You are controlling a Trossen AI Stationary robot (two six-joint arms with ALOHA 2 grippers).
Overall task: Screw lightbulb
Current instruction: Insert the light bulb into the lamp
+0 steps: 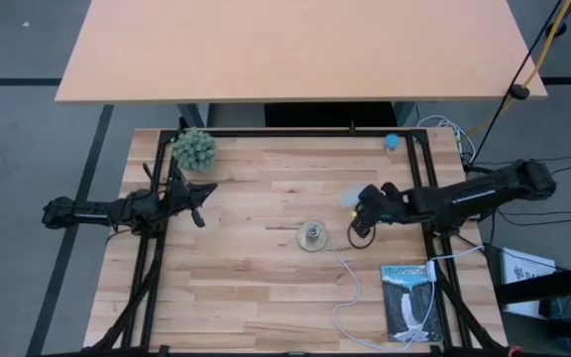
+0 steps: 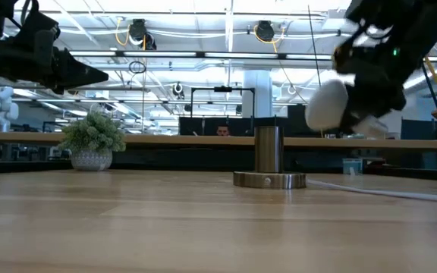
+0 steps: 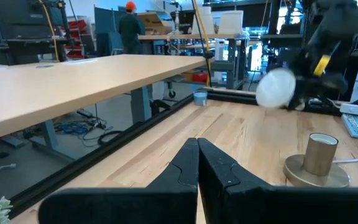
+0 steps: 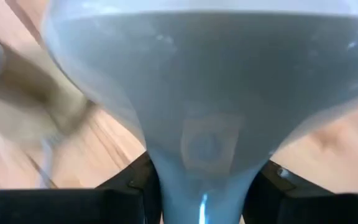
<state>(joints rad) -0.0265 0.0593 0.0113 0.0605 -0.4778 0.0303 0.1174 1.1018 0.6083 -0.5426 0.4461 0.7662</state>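
At 2 o'clock of the socket (image 1: pixel 312 237), right gripper (image 1: pixel 362 210) clamps the lightbulb (image 2: pixel 327 105) aloft. Left gripper (image 1: pixel 198 203) at 9 o'clock, fingers together.

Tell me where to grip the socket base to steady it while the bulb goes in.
Grip the socket by its upright cylinder, from the left, where the left tool waits shut. The flat disc is too low, and the right tool brings the lightbulb from the right.

Wooden surface (image 1: pixel 256 288). Metallic socket disc (image 1: pixel 312 237) near centre, white cord (image 1: pixel 345 288) trailing toward the front edge. Small potted plant (image 1: pixel 194 149) at far left corner. Small blue object (image 1: pixel 393 142) at far right. Booklet (image 1: pixel 408 301) near front right.
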